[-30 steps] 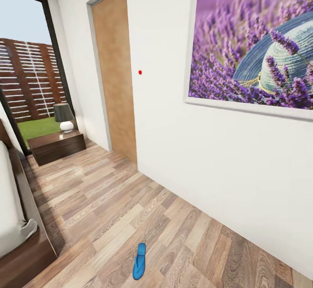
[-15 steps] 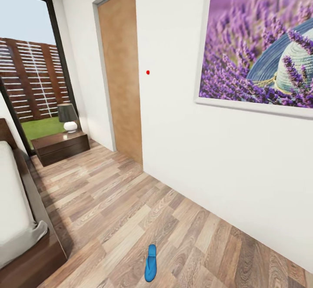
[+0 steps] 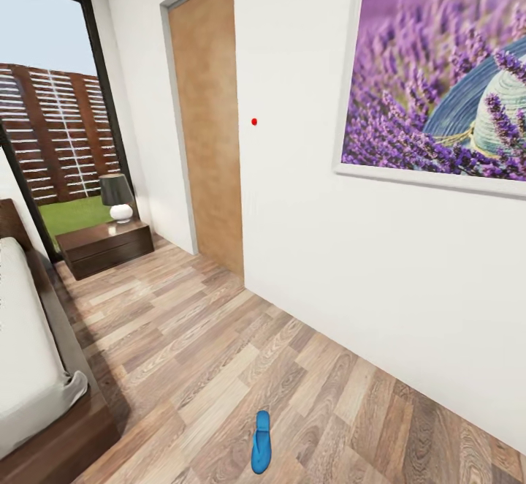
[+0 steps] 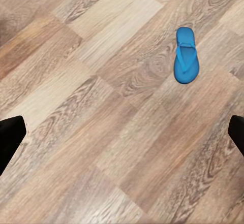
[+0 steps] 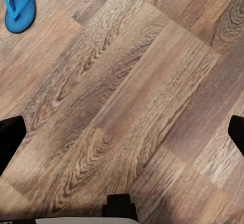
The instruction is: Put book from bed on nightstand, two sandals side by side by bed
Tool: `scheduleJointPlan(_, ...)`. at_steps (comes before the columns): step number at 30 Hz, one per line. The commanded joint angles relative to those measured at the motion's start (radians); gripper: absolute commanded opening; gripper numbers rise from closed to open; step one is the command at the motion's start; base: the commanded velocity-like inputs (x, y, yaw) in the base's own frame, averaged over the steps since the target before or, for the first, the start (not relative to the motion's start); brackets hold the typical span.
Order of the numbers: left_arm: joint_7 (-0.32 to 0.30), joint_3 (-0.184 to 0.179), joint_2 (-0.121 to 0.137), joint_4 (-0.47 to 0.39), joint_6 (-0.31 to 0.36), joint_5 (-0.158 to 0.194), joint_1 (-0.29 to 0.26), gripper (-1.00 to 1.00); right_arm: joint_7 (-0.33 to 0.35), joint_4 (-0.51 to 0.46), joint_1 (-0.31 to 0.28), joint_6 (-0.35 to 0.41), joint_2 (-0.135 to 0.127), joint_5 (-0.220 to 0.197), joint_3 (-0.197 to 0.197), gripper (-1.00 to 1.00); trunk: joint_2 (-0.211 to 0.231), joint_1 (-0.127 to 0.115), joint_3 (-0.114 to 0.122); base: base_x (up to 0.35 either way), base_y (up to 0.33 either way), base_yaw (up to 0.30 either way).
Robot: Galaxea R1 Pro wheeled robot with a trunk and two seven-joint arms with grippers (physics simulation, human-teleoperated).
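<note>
Both grippers, left point(image 4: 122, 132) and right point(image 5: 122, 132), are pointing down at the floor point(image 3: 219, 338) with jaws spread wide and gripping nothing, a blue sandal point(image 3: 261, 441) lying below, while the head view is showing the bed point(image 3: 29, 367) and nightstand point(image 3: 106, 246).

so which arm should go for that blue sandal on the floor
Probably left. In the left wrist view the sandal lies well inside the frame, ahead of the open left gripper. In the right wrist view it sits cut off at a corner, off to one side of the open right gripper.
</note>
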Motion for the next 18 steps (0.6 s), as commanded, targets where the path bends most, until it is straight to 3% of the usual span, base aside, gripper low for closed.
scheduleJointPlan(1,0.0,0.001,0.0,-0.001,-0.002,0.001,0.0,1.0,0.001,-0.001,0.0,-0.002,0.0,0.0,-0.002,1.0,0.0,0.0,-0.001,0.0,0.207,0.0)
scheduleJointPlan(18,0.0,0.001,0.0,-0.001,-0.002,0.001,0.0,1.0,0.001,-0.001,0.0,-0.002,0.0,0.0,-0.002,1.0,0.0,0.0,-0.001,0.0,0.266,0.0)
